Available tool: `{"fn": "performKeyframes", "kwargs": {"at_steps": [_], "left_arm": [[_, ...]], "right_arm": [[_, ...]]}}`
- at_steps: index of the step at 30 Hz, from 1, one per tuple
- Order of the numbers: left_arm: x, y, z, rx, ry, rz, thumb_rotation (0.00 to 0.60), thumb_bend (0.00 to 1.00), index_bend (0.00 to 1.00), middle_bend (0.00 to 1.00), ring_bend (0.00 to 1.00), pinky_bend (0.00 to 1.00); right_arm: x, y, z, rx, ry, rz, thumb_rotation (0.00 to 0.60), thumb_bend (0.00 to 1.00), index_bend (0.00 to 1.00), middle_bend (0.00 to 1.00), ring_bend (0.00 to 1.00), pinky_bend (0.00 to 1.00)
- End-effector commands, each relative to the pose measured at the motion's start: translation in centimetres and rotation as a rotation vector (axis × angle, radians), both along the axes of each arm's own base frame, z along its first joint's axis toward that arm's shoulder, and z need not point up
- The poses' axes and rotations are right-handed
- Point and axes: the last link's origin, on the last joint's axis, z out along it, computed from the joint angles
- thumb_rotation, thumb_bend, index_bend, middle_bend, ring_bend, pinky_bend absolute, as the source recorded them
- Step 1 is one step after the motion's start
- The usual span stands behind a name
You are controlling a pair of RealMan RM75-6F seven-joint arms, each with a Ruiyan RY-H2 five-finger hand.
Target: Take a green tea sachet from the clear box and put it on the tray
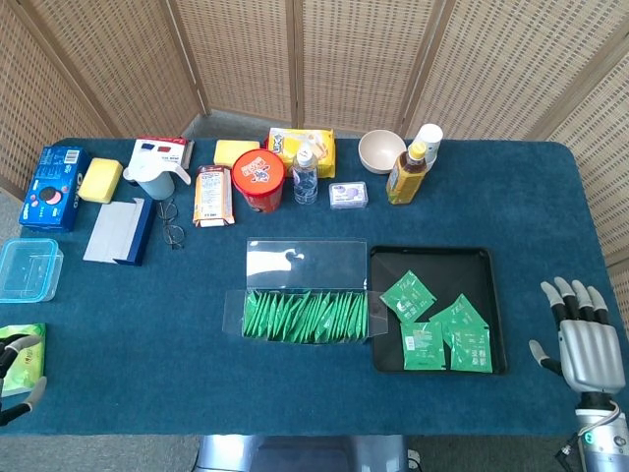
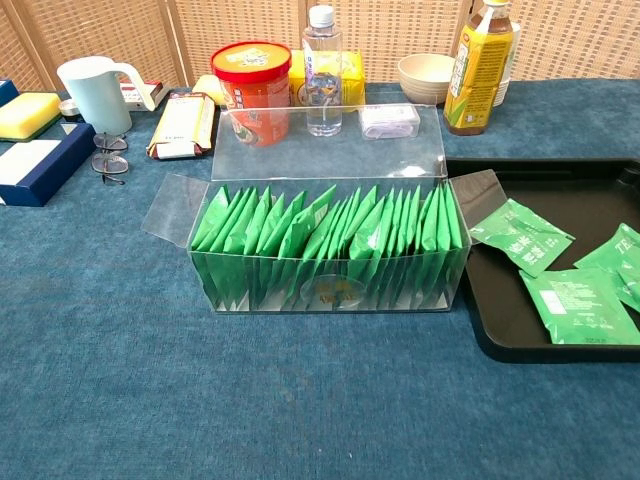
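The clear box [image 1: 305, 315] stands open mid-table, packed with upright green tea sachets [image 2: 330, 240], its lid folded back. To its right, the black tray [image 1: 432, 258] holds several green sachets [image 1: 408, 295]; in the chest view the tray [image 2: 540, 168] and its sachets [image 2: 520, 235] sit at the right. My right hand [image 1: 587, 344] hovers right of the tray near the table's front right corner, fingers spread, holding nothing. My left hand [image 1: 29, 397] barely shows at the front left edge; I cannot make out its grip.
A green packet [image 1: 28, 362] lies by the left hand, and a clear lidded tub [image 1: 28, 267] sits behind it. Along the back stand a red tub [image 1: 258, 179], a water bottle [image 1: 306, 175], a bowl [image 1: 381, 150], a tea bottle [image 1: 407, 173] and a mug [image 1: 154, 175].
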Motion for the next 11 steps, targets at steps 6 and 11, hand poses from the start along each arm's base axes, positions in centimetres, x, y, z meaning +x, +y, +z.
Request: {"fn": "performKeyframes", "kwargs": {"at_steps": [6, 11], "left_arm": [[0.3, 0.12, 0.29, 0.015, -0.015, -0.018, 0.6, 0.31, 0.26, 0.25, 0.21, 0.3], [0.55, 0.35, 0.57, 0.018, -0.006, -0.026, 0.6, 0.31, 0.26, 0.25, 0.21, 0.3]], "right_arm": [[0.38, 0.13, 0.22, -0.014, -0.014, 0.028, 0.6, 0.27, 0.12, 0.09, 0.0, 0.0], [0.13, 0.0, 0.16, -0.013, -0.024, 0.025, 0.6, 0.27, 0.12, 0.09, 0.0, 0.0]]}}
